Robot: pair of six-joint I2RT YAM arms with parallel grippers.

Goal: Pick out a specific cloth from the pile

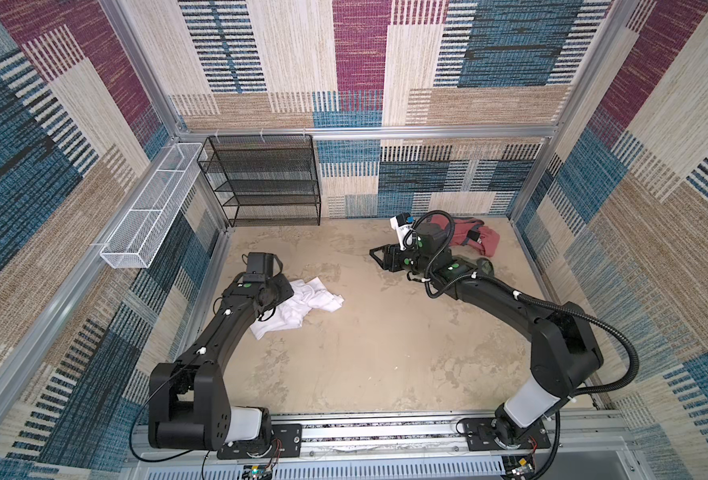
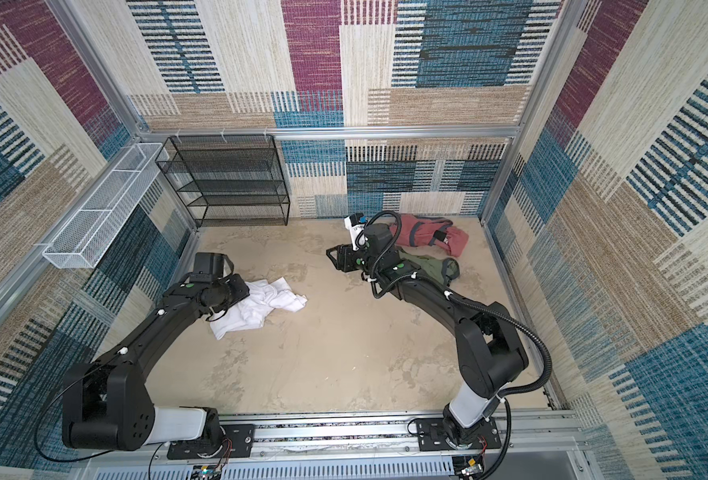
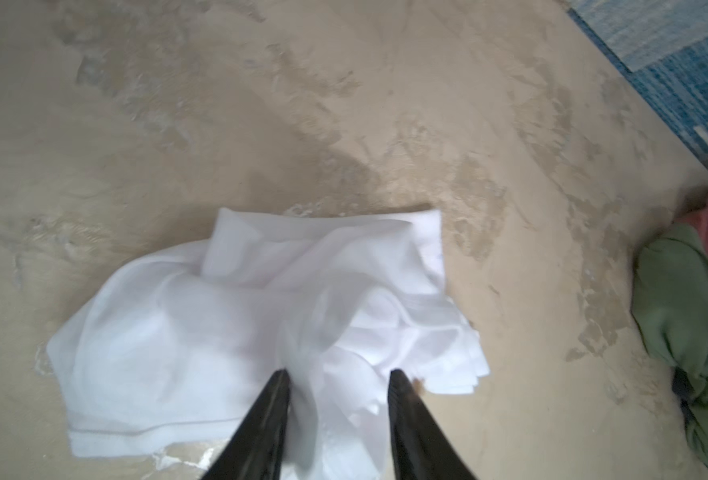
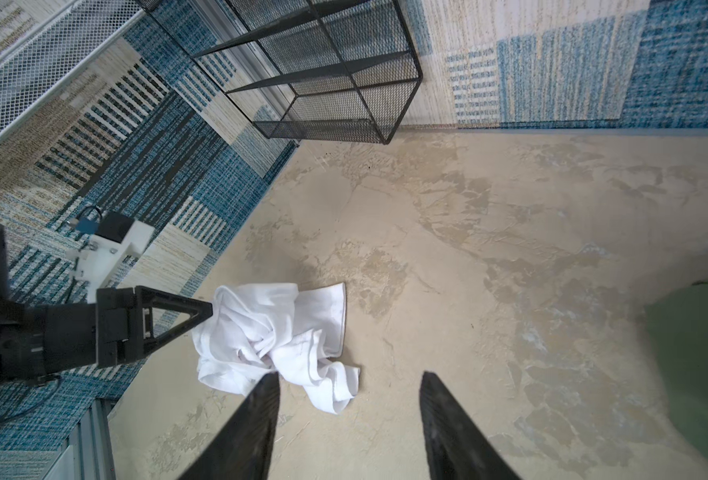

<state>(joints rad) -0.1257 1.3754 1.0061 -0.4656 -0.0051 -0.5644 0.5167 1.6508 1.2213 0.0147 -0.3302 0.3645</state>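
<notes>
**White cloth lies apart from the pile**

The left gripper point(image 3: 337, 376) hangs low over the cloth point(image 3: 236, 316), jaws parted, a fold rising between them; whether it is pinched, I cannot tell. The cloth lies crumpled on the floor point(image 1: 385, 340) at the left, well apart from the pile point(image 2: 439, 249) of red and green garments at the far right. The right gripper point(image 4: 350, 376) stands open, empty, beside the pile.

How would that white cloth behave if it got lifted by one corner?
The white cloth lies crumpled in soft folds, so it would probably hang limp and unfold. It looks thin, so likely light. Pushed, it would probably bunch up rather than slide.
</notes>
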